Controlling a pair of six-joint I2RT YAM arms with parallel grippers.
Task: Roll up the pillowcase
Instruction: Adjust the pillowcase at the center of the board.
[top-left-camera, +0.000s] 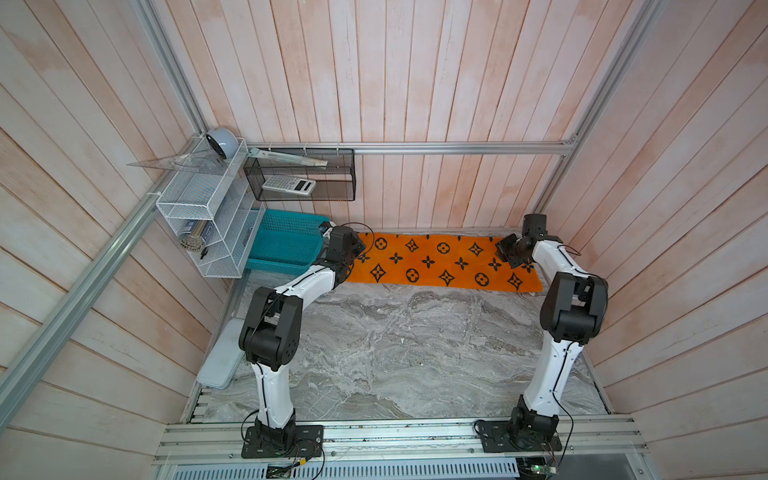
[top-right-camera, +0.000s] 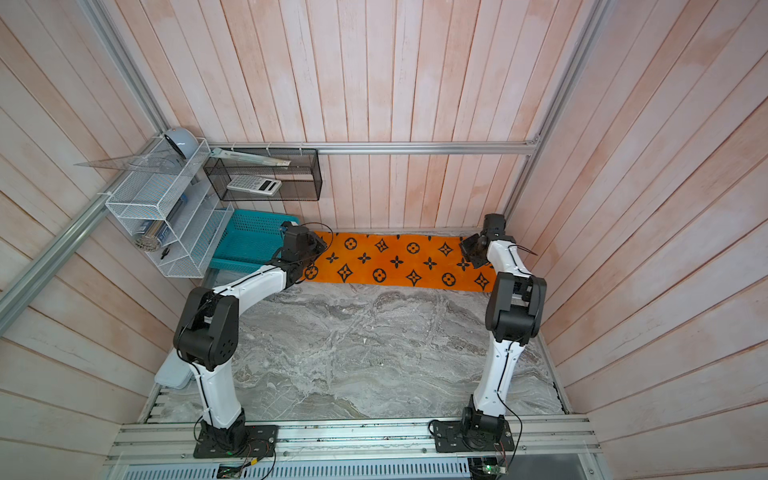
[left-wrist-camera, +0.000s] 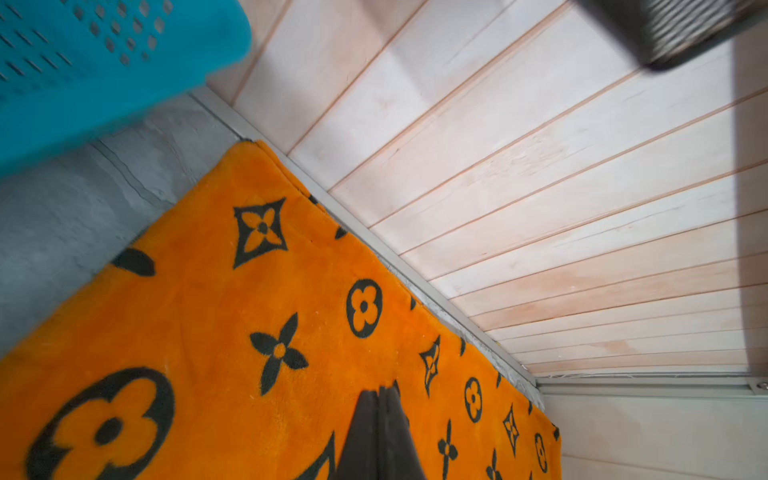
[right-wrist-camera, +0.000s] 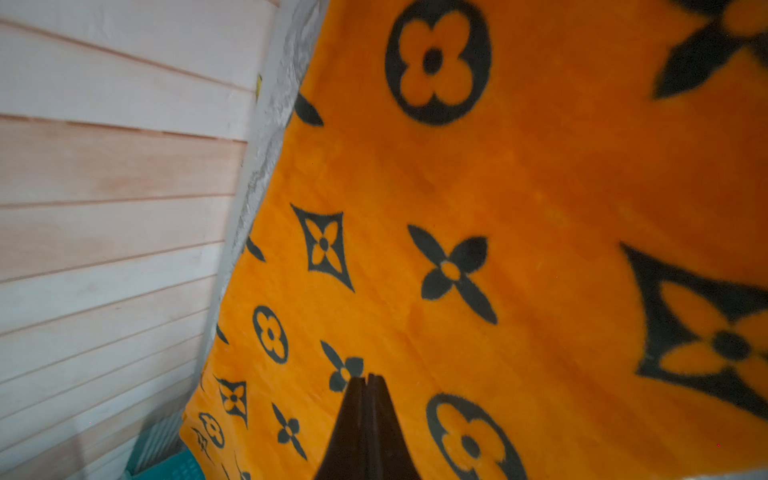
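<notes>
The orange pillowcase (top-left-camera: 440, 262) (top-right-camera: 399, 262) with black flower motifs lies flat and unrolled along the back wall in both top views. My left gripper (top-left-camera: 356, 248) hovers over its left end, beside the teal basket. In the left wrist view the left gripper (left-wrist-camera: 380, 390) has its two dark fingers pressed together, with only the pillowcase (left-wrist-camera: 208, 316) beyond them. My right gripper (top-left-camera: 510, 253) is over the right end. The right gripper (right-wrist-camera: 368, 378) is likewise shut with no fabric between the fingers, above the pillowcase (right-wrist-camera: 519, 199).
A teal mesh basket (top-left-camera: 286, 241) (left-wrist-camera: 83, 62) stands just left of the pillowcase. A white wire rack (top-left-camera: 208, 216) and a black mesh shelf (top-left-camera: 299, 174) with a calculator hang at the back left. A pale lid (top-left-camera: 220, 357) leans at the marble table's (top-left-camera: 395, 345) left edge.
</notes>
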